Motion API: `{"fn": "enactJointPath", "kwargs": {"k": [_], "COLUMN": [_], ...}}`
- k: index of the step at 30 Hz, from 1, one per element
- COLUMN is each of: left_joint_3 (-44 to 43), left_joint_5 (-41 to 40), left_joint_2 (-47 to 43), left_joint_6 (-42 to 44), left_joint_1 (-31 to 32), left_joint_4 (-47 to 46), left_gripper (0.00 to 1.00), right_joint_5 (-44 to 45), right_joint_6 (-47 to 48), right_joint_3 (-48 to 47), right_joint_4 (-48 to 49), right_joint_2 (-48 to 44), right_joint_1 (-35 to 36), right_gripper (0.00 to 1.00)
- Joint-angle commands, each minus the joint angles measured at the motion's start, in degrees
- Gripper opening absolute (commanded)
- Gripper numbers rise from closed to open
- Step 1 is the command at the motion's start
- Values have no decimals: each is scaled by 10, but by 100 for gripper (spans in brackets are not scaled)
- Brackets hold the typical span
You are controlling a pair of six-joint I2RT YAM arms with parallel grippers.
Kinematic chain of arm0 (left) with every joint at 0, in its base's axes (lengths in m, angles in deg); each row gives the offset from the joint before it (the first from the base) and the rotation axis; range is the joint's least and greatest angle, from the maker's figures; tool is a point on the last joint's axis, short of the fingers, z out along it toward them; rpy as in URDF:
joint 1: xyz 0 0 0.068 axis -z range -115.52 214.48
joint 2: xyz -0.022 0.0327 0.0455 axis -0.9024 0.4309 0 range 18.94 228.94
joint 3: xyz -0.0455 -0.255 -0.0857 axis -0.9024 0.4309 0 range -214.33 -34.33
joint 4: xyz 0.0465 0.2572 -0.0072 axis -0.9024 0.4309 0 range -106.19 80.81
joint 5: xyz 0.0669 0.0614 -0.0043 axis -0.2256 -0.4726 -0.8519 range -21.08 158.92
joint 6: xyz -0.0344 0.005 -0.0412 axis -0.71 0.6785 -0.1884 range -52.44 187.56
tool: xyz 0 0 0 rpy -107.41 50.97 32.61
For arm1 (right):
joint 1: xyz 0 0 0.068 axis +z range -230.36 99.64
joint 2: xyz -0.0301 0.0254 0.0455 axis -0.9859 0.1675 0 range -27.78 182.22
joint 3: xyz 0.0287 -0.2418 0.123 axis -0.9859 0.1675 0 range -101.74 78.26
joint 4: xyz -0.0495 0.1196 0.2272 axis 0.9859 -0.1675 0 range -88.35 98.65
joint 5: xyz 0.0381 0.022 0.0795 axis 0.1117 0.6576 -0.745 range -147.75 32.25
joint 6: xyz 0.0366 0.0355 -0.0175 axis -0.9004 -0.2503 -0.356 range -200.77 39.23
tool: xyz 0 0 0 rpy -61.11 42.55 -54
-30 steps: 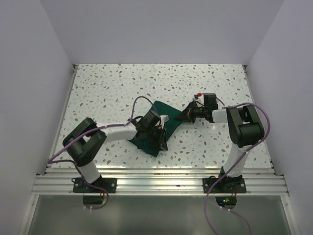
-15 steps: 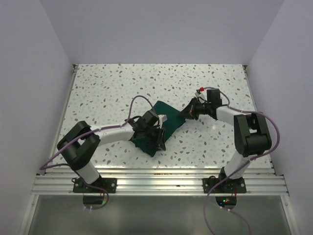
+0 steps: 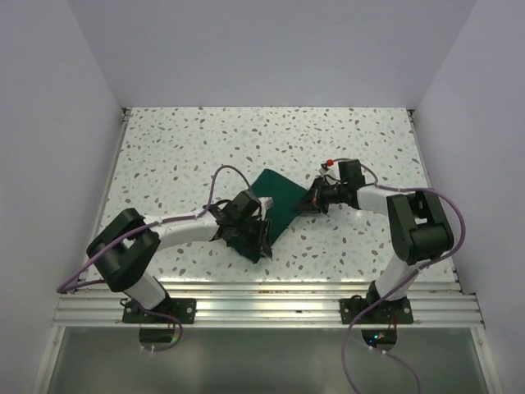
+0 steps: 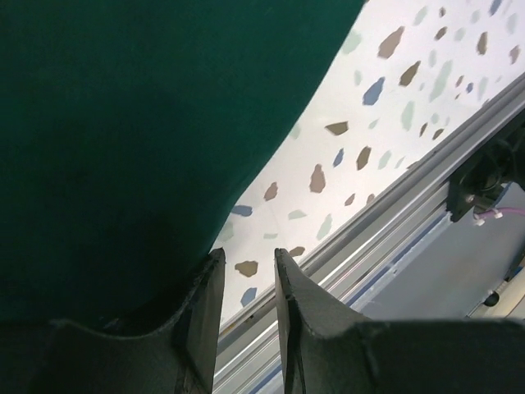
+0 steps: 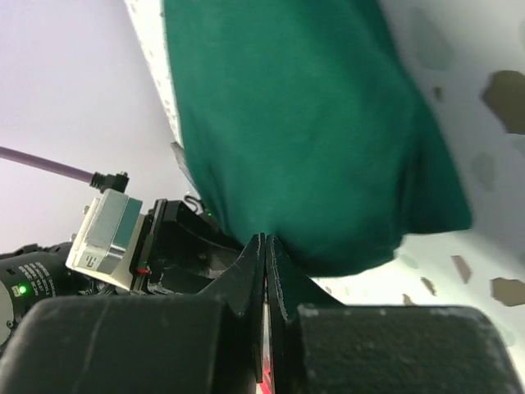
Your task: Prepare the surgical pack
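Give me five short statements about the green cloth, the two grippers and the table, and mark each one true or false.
1. The surgical pack is dark green. True.
2. The right gripper stands wide open. False: its jaws are shut, pinching the surgical pack at its edge.
3. The left gripper has its jaws slightly parted, with bare table showing through the gap. True.
4. The surgical pack lies in the far left corner of the table. False: it lies near the middle, between the two grippers.
5. The table has a speckled top. True.
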Motion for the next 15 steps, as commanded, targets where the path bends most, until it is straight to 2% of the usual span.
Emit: {"fn": "enactJointPath", "kwargs": {"k": [1,8,15], "left_joint_3": [21,48,44], "left_joint_5": [-8,-34,-42], "left_joint_2": [-23,-26,19], "left_joint_6": [-14,-13,36], "left_joint_1": [3,-3,-72], "left_joint_4": [-1,10,8], "left_gripper": [34,34,33], "right_joint_5": [9,36,64], "right_joint_6": [27,57,85], "right_joint_3": [4,9,-33], "right_joint_4": [-3,-28,-60], "right_joint_2": [13,41,77], "right_joint_1": [-1,-3,-11], "right_gripper": [0,0,0]}}
